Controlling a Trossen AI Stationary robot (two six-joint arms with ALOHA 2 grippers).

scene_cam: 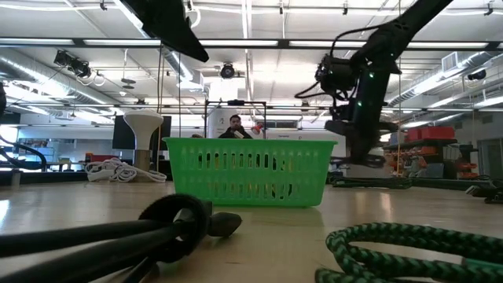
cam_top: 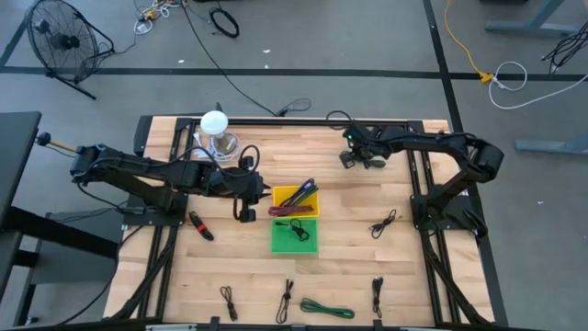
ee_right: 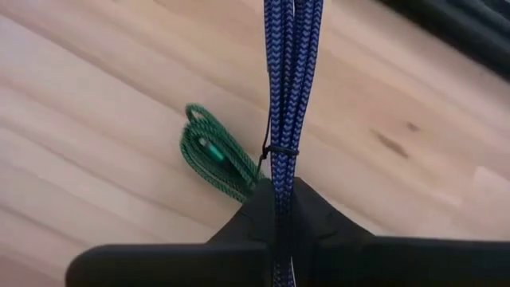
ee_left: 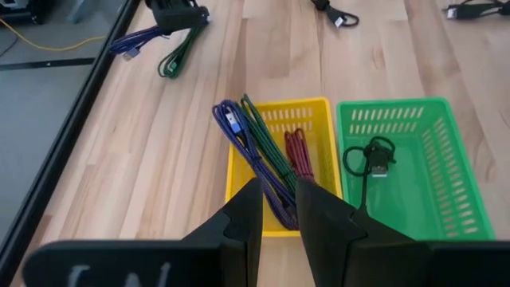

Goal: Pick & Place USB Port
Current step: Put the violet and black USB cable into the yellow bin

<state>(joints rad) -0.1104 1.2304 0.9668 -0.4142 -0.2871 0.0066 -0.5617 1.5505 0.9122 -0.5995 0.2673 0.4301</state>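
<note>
Right gripper (ee_right: pixel 280 209) extended over the table's far edge, clamped on a bundled blue braided USB cable (ee_right: pixel 291 80), left gripper (ee_left: pixel 279 209) above yellow plastic basket (ee_left: pixel 315 112), fingers slightly apart, empty.

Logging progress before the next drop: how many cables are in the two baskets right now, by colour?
Blue cable: 1, in the yellow basket
Green cable: 1, in the yellow basket
Red cable: 1, in the yellow basket
Black cable: 1, in the green basket
Total: 4
</note>
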